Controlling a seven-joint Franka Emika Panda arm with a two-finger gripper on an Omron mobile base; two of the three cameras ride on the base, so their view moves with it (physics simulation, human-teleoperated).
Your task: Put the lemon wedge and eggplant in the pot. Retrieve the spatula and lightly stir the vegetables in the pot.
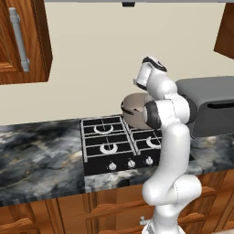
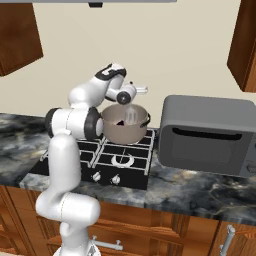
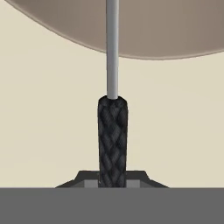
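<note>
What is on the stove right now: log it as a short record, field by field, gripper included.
pot: on a rear burner of the stove, partly hidden by the arm in the left base view
spatula: pale head down inside the pot, dark handle between the fingers
gripper: shut on the spatula, above the pot
eggplant: a dark shape inside the pot, likely this; too small to be sure
lemon wedge: cannot tell
microwave: on the counter beside the stove

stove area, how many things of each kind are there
pot: 1
spatula: 1
eggplant: 1
microwave: 1
burners in sight: 4
total: 8
</note>
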